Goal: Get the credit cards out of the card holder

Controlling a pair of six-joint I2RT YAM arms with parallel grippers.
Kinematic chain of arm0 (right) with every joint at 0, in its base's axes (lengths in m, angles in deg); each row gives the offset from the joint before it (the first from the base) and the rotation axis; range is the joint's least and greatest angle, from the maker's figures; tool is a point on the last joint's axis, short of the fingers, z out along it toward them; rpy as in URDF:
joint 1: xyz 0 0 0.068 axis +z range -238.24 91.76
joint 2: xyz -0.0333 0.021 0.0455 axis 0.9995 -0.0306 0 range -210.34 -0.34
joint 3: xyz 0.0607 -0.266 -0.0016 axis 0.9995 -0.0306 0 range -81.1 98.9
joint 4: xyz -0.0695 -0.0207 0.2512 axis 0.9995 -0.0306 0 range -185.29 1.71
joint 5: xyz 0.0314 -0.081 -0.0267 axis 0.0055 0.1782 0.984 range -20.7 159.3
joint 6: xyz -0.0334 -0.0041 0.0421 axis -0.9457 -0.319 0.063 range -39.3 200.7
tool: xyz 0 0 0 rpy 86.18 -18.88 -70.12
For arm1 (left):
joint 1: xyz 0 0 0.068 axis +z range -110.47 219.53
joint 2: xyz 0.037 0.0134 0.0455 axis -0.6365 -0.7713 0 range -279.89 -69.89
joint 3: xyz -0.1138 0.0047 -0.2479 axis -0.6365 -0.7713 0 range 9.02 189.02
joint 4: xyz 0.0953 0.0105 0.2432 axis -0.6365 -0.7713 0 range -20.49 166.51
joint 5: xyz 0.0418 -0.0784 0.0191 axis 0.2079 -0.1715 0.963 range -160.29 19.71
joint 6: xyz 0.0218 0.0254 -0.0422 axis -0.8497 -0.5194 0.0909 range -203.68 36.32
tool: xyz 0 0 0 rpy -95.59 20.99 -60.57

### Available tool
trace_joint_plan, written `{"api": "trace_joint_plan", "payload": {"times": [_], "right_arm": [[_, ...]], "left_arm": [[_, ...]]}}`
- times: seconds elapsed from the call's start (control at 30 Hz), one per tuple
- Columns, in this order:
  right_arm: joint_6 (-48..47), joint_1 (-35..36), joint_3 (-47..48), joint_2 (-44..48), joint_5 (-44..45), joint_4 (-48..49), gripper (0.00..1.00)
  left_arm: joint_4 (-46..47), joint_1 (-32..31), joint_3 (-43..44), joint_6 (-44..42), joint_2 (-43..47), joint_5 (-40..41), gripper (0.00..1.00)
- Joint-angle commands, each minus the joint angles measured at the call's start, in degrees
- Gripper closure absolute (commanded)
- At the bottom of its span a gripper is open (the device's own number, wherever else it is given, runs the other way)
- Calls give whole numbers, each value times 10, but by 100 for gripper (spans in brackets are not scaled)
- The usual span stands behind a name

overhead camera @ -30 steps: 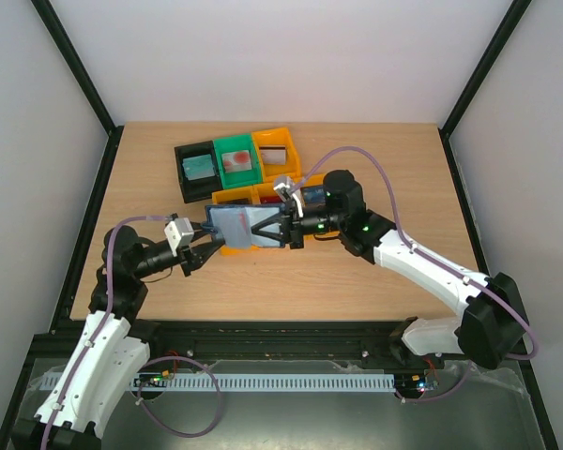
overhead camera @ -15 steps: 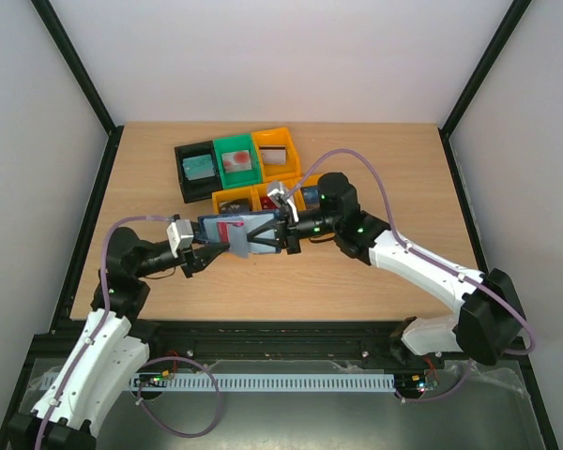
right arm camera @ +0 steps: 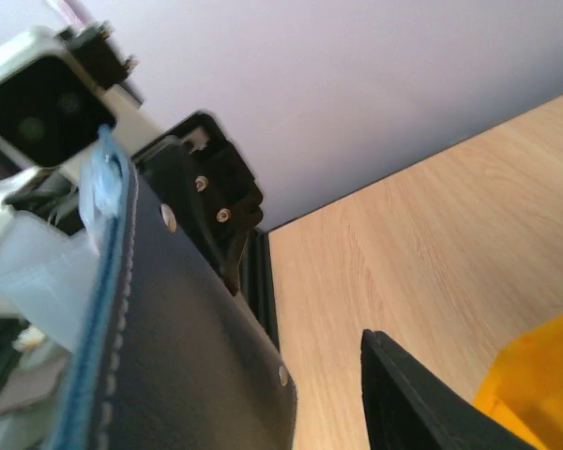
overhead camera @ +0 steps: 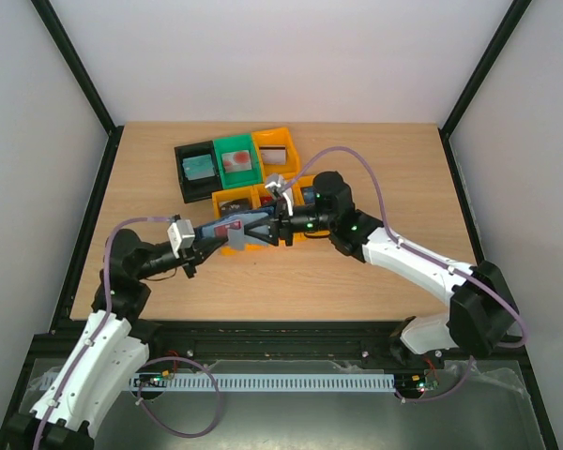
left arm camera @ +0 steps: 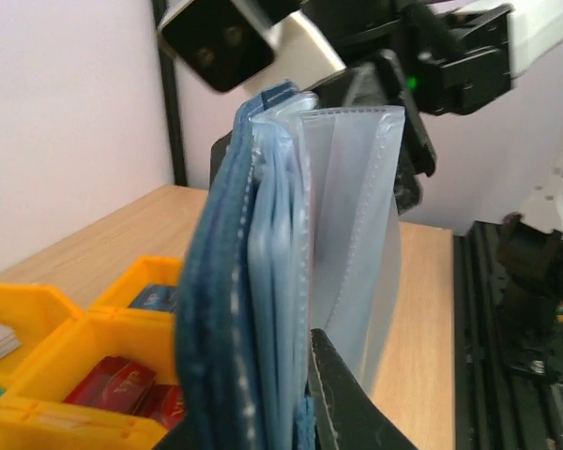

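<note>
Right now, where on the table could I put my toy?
Free: the table right of the orange bins, and along its near edge. Crowded: those bins and the card holder between the left gripper and right gripper.

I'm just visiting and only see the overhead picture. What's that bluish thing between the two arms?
Observer: That's the card holder. The left wrist view shows it edge-on, with its clear sleeves fanned out.
Operator: Who's gripping it?
Observer: The left end effector is shut on its near end.
Operator: Anything beneath it?
Observer: An orange bin holding red flat items.
</note>
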Motion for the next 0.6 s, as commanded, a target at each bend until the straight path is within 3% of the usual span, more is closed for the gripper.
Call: {"api": "trace_joint_plan", "payload": {"times": [0.0,0.07,0.17,0.27,0.33,0.4,0.57], "right_arm": [[-27,-12,6,26,112,-26,42],[-43,-14,1,48,198,-59,31],[-57,-5,13,53,329,-113,26],[-87,51,29,50,427,-121,26],[-88,81,26,49,406,-77,24],[-56,85,10,48,372,-15,23],[-44,84,5,48,370,13,19]], "left_arm": [[-63,-10,7,-77,15,153,98],[-69,-28,0,-123,15,288,98],[-43,-88,-20,-248,-1,504,98],[-10,-123,-39,-360,-12,611,98],[-17,-131,-25,-344,-19,622,98],[-47,-130,-1,-275,-21,588,98],[-105,-103,32,-79,2,401,98]]}}
